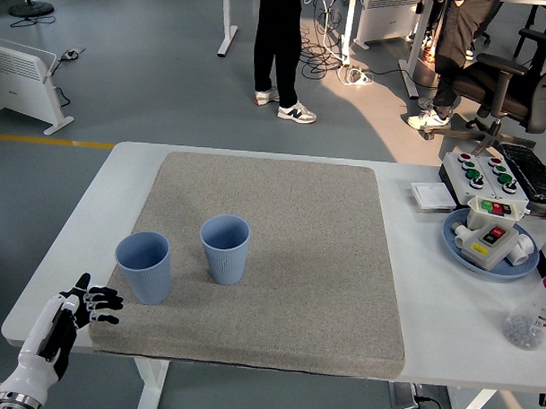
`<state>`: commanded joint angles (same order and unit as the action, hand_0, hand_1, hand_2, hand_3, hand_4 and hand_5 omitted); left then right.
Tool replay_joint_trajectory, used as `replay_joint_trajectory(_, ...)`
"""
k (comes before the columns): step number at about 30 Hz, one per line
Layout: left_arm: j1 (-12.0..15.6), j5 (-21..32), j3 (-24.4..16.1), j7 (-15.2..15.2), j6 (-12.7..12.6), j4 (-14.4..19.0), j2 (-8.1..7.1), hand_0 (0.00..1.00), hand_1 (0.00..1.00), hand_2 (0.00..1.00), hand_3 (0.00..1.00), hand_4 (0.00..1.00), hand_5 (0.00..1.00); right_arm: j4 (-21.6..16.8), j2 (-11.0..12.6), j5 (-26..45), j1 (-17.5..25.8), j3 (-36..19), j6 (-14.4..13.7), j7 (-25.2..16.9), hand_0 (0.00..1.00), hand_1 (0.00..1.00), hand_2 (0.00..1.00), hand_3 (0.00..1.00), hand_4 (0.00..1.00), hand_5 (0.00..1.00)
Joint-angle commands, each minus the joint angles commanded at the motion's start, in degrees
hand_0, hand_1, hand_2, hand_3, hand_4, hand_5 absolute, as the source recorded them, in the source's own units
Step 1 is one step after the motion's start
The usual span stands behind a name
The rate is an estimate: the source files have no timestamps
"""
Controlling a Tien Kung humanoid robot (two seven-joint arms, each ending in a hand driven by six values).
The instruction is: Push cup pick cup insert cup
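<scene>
Two blue cups upright on the grey mat (280, 259); left hand (86, 304) low at 8 o'clock, fingers spread, holding nothing.
Left cup (145, 267) stands near the mat's 8 o'clock corner, just right of the hand, not touching it. Right cup (226, 249) sits beside it at its 2 o'clock, a small gap between. Worktop (102, 216) white. At 3 o'clock, a blue plate (460, 250) carries a button box (489, 234). Person's legs (278, 48) at 12 o'clock, beyond the worktop.

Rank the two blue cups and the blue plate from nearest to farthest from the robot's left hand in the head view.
From the left hand, at the table's near left corner:
1. Left cup, just right of the hand, on the mat's left edge.
2. Right cup, further right on the mat.
3. Blue plate, far across on the table's right side.
</scene>
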<state>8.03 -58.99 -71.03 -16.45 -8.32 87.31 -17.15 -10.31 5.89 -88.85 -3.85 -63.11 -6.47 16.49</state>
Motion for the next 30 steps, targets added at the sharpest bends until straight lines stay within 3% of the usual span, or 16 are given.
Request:
replay_joint_trajectory(6,-1.82,-0.4,1.82,0.16,0.24,-0.87,-0.23,0.486,0.521,0.486,0.442,0.623,0.998,0.0,-0.05,0.41,0.05,0.3,0.0,0.0,0.528,0.546,0.504,0.575,0.159,0.998)
replay_joint_trajectory(7,-2.57,-0.45,2.31,0.23,0.35,-1.51,-0.23,0.55,0.537,0.496,0.45,0.614,0.998,0.0,-0.06,0.49,0.09,0.39,0.02,0.0,0.528,0.546,0.504,0.575,0.159,0.998)
replay_joint_trajectory(12,-4.94,-2.09,2.9,1.36,1.59,-4.58,0.02,0.55,0.537,0.496,0.45,0.614,0.998,0.0,-0.13,0.67,0.32,0.63,0.08,0.06,0.528,0.546,0.504,0.575,0.159,0.998)
replay_joint_trajectory(13,-5.13,-2.25,2.97,1.45,1.71,-4.89,0.0,0.594,0.561,0.506,0.46,0.611,0.998,0.0,-0.14,0.73,0.36,0.66,0.08,0.07,0.528,0.546,0.504,0.575,0.158,0.998)
replay_joint_trajectory(30,-10.54,-1.98,5.41,1.3,1.95,-11.17,-0.71,0.619,0.566,0.511,0.468,0.603,0.998,0.0,-0.28,1.37,0.82,1.46,0.23,0.14,0.528,0.546,0.504,0.575,0.156,0.998)
